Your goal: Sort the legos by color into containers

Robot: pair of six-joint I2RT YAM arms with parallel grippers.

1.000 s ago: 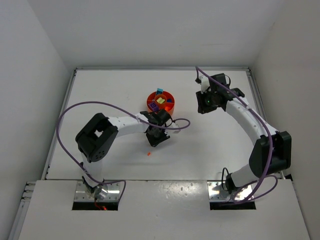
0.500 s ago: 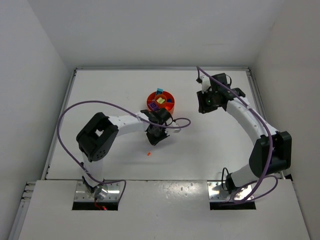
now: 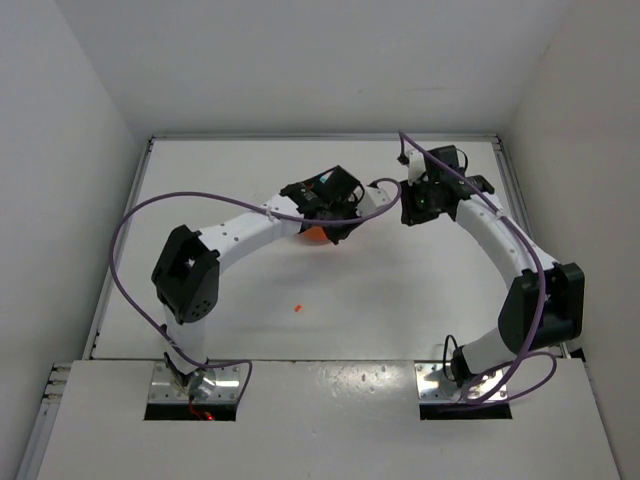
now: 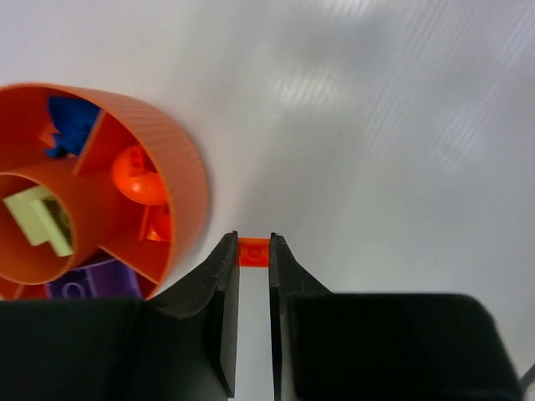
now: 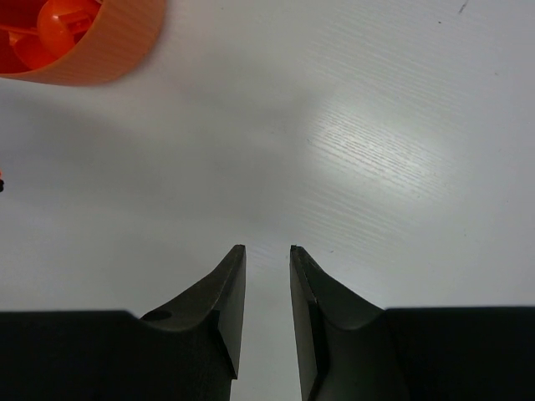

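Well, ribbed round dish (image 4: 191, 192), flat brick (image 4: 253, 251)

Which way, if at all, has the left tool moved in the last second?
Yes. In the top view the left tool has gone toward the far wall, away from the loose orange piece, and now overlaps the orange dish.
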